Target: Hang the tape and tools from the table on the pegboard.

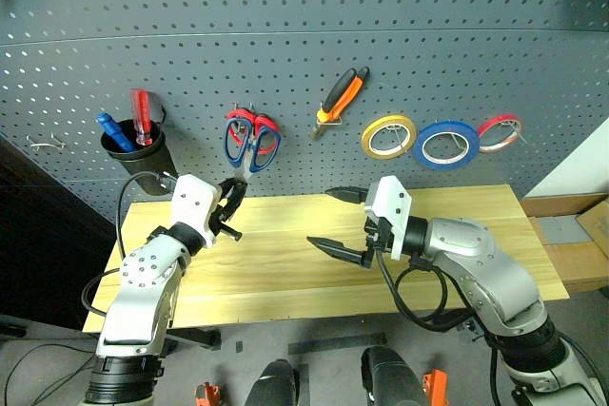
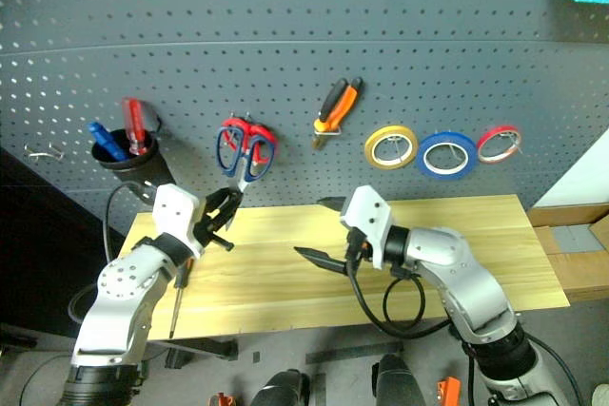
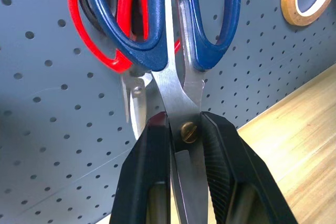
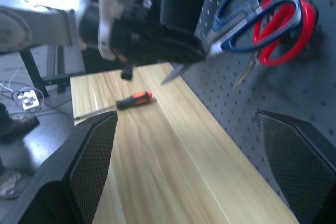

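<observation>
A black cup (image 1: 133, 151) is fixed to the pegboard (image 1: 285, 35) at far left; a red-handled screwdriver (image 1: 141, 117) and a blue-handled tool (image 1: 112, 130) stand in it. The only other container seen is a teal bin at top right.

My left end effector (image 1: 231, 199) is pressed together on the blades of the blue scissors (image 3: 181, 51), holding them up against the pegboard with handles topmost, overlapping the red scissors (image 1: 263, 126) that hang there. My right end effector (image 1: 335, 221) is spread wide, holding nothing, above the middle of the counter (image 1: 476, 225).

Already on the pegboard: the pliers (image 1: 341, 94) right of the scissors, then a yellow tape (image 1: 387, 136), the blue tape (image 1: 446, 144) and a red tape (image 1: 500, 130) in a row.

The left wrist view shows the grip closely: both fingers (image 3: 149, 171) clamp the blades at the brass pivot screw, and the red scissors' blades hang behind. The right wrist view and right eye view show the orange screwdriver (image 4: 118, 104) lying on the counter near its left end, beside my left arm; in the left eye view that arm covers it.
</observation>
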Motion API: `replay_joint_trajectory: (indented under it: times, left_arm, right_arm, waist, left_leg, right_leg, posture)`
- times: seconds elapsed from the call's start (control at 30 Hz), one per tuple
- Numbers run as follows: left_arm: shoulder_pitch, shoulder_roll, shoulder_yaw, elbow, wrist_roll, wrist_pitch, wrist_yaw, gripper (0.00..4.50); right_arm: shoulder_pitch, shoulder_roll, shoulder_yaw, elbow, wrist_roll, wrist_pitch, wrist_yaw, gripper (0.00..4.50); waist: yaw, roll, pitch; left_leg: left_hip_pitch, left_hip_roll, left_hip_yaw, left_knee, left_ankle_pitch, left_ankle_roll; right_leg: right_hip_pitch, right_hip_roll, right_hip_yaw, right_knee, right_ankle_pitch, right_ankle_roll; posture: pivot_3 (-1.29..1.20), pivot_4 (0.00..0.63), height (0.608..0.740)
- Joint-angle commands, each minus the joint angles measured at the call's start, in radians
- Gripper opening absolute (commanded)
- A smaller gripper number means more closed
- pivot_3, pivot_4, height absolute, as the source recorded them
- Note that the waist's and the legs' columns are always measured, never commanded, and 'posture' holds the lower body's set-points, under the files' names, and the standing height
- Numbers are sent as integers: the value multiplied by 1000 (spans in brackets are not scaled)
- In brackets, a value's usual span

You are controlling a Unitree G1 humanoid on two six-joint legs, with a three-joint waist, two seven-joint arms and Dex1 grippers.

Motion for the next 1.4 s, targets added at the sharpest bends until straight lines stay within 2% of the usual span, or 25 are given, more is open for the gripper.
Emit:
replay_joint_trajectory:
  times: [0.03, 0.17, 0.3, 0.47, 0.57, 0.7, 0.87, 1.0, 1.4]
  left_arm:
    - [9, -5, 5, -41, -29, 33, -5, 1487]
    - [96, -43, 46, -100, -60, 123, 54, 2578]
    - [240, -118, 149, -184, -138, 339, 172, 3752]
    - [331, -138, 278, -194, -186, 484, 251, 3752]
    - [312, -88, 308, -124, -185, 546, 245, 3752]
    - [248, -8, 329, 20, -193, 576, 195, 3752]
    - [126, 83, 334, 230, -164, 518, 155, 3752]
    - [59, 128, 285, 346, -146, 518, 121, 3752]
    - [-112, 105, 232, 617, -130, 536, 135, 3752]
  right_arm:
    - [-15, 4, 6, -37, 7, -10, -1, 4500]
    - [-1, -6, 22, -22, -14, -13, -5, 4500]
    - [20, -43, 70, 11, -105, -16, -33, 4500]
    - [18, -46, 92, 13, -109, 62, -36, 4500]
    - [-5, -61, 134, 29, -150, 115, -37, 4500]
    - [-37, -24, 132, 27, -125, 182, -40, 4500]
    - [-89, 16, 144, 30, -116, 267, -46, 4500]
    - [-113, 40, 148, 37, -117, 302, -60, 4500]
    - [-157, 41, 146, -2, -85, 390, -63, 4500]
  waist:
    - [0, 0, 0]
    - [-7, 0, 0]
    - [-15, 0, 0]
    - [-11, 0, 0]
    - [3, -1, 0]
    - [9, 0, 0]
    - [9, -1, 1]
    - [8, -1, 4]
    - [-5, -4, 51]
  left_leg:
    - [0, 0, 0, 0, 0, 0]
    - [0, 0, 0, 0, 0, 0]
    - [0, 0, 0, 0, -1, -1]
    - [0, 1, -1, 0, -1, -1]
    - [0, 1, -1, 1, -1, -1]
    - [2, 2, -1, 1, 0, -2]
    - [1, 3, -2, 0, 0, -3]
    - [1, 3, -2, 0, 0, -3]
    - [-1, 4, -2, -1, -1, -4]
  right_leg:
    - [0, 0, 0, 0, 0, 0]
    - [0, 0, 0, 0, 0, 0]
    - [-1, 0, 1, 0, 0, 0]
    - [0, 1, 0, 1, 0, 0]
    - [1, 2, -1, 1, -2, 3]
    - [1, 3, -1, 2, -1, 2]
    - [0, 5, -2, 2, 0, 0]
    - [-1, 4, -1, 0, 2, -4]
    - [-3, 4, -1, 1, 2, -4]
  posture:
    - [-73, 189, 740]
    - [-70, 191, 740]
    - [-53, 195, 740]
    - [-26, 193, 740]
    - [-18, 193, 740]
    - [-17, 196, 740]
    - [-26, 215, 740]
    - [-26, 237, 740]
    - [-63, 315, 740]
